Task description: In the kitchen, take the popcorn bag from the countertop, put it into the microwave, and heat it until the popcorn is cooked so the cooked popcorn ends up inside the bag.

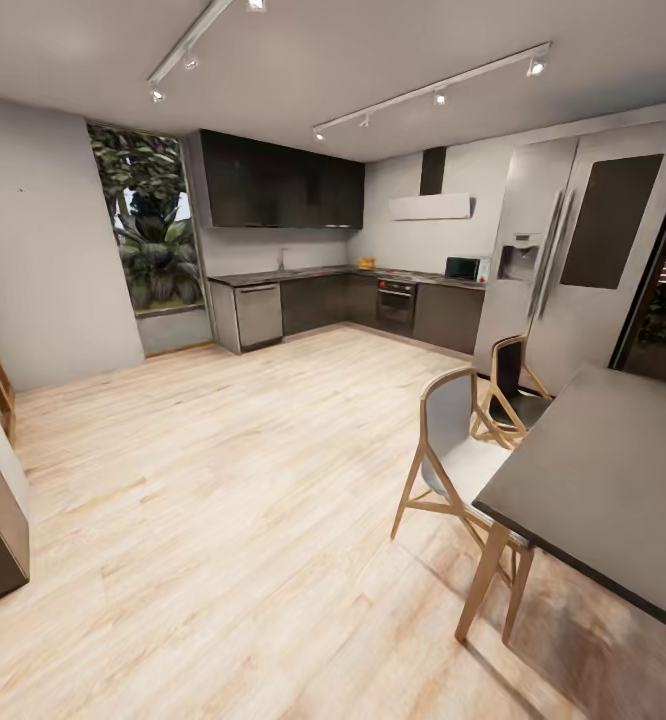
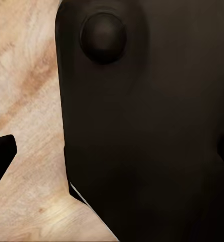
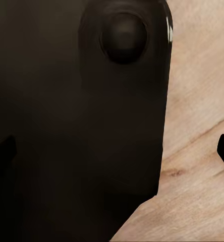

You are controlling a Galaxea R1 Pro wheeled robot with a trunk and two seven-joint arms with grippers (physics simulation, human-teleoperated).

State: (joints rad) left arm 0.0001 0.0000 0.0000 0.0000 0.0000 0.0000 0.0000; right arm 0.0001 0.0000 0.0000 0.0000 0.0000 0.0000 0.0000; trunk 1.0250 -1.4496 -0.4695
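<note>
Most of the head view is taken up by a wide stretch of pale wooden floor (image 1: 223, 480), and that gap is what the coming move is judged to turn on: the kitchen run lies well ahead, across the room, far from both arms. A tall fridge (image 1: 573, 250) is seen at the right end of the cabinets, a dark dining table (image 1: 613, 480) with two chairs (image 1: 453, 450) in the near right. The countertop (image 1: 303, 273) is followed along the far walls around the corner, its long axis on the right-hand stretch running toward the fridge. The microwave (image 1: 467, 268) is placed at that countertop's right end, just beside the fridge, so the right arm is judged slightly nearer. A small yellowish thing near the countertop's corner is too small to be named; the popcorn bag cannot be made out. Dark robot body over floor is shown by each wrist view, with dark finger edges apart at the sides; open or closed cannot be told for either gripper.
</note>
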